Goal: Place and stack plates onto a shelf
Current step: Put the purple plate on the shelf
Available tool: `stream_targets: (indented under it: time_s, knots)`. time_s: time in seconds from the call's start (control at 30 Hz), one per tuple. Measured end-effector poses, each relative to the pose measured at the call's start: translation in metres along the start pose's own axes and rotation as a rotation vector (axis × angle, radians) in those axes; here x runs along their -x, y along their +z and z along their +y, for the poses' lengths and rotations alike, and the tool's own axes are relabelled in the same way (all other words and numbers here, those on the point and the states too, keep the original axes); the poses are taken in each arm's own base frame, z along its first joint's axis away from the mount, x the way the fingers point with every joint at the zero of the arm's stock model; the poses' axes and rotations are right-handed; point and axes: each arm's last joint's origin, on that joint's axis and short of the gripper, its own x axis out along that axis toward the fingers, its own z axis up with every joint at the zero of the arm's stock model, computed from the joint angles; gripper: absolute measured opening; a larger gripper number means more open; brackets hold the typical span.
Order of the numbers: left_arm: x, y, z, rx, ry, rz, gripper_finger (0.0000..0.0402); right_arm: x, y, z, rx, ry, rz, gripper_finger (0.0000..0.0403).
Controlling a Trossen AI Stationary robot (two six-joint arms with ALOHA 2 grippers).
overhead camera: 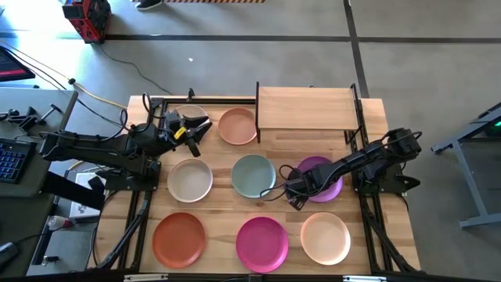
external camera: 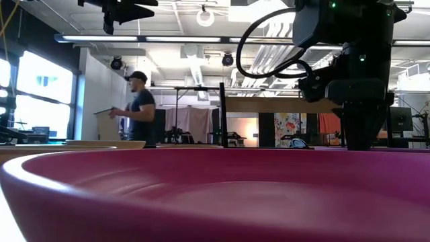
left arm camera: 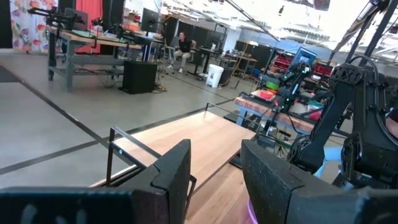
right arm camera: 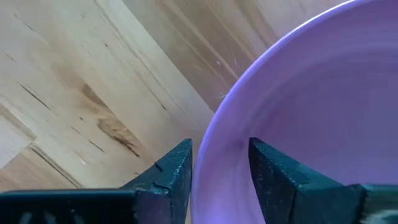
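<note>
Several plates lie flat on the table: a cream plate [overhead camera: 182, 114] and a peach plate [overhead camera: 237, 126] at the far side. In the middle row are a second cream plate [overhead camera: 190, 180], a grey-teal plate [overhead camera: 253, 175] and a purple plate [overhead camera: 321, 177]. Nearest are a rust-orange plate [overhead camera: 178, 239], a magenta plate [overhead camera: 262, 243] and a pale pink plate [overhead camera: 325, 237]. The shelf [overhead camera: 305, 108] stands at the far right, its top bare. My right gripper [overhead camera: 293, 189] [right arm camera: 219, 177] is open, one finger on either side of the purple plate's left rim [right arm camera: 214, 134]. My left gripper [overhead camera: 200, 128] [left arm camera: 216, 171] is open, raised over the far cream plate.
The magenta plate [external camera: 215, 195] fills the low view's foreground. The shelf's black uprights [overhead camera: 257, 110] stand beside the peach plate. A person [external camera: 139, 107] stands in the room beyond the table. Bare wood lies between the plate rows.
</note>
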Motion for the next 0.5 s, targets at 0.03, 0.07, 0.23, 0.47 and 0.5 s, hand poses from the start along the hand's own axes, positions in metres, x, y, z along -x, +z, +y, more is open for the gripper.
stream_targets:
  time_s: [0.03, 0.07, 0.23, 0.47, 0.5]
  knots:
    - [0.0000, 0.0000, 0.0000, 0.000, 0.000, 0.000, 0.0131, 0.0000, 0.0000, -0.0001, 0.000, -0.001, 0.000, 0.0121]
    - [0.0000, 0.0000, 0.0000, -0.001, 0.000, 0.000, 0.0131, 0.0000, -0.0001, -0.0001, 0.000, 0.000, 0.001, 0.0110]
    - [0.0000, 0.0000, 0.0001, -0.001, 0.002, 0.000, 0.0131, 0.0004, -0.0007, 0.0005, 0.003, 0.019, 0.030, 0.0036]
    - [0.0000, 0.0000, 0.0001, -0.001, 0.003, 0.000, 0.0131, 0.0023, -0.0010, 0.0005, -0.001, 0.031, 0.037, 0.0018]
    - [0.0000, -0.0001, 0.0001, -0.001, 0.002, 0.000, 0.0131, 0.0035, -0.0011, 0.0006, -0.001, 0.043, 0.042, 0.0017]
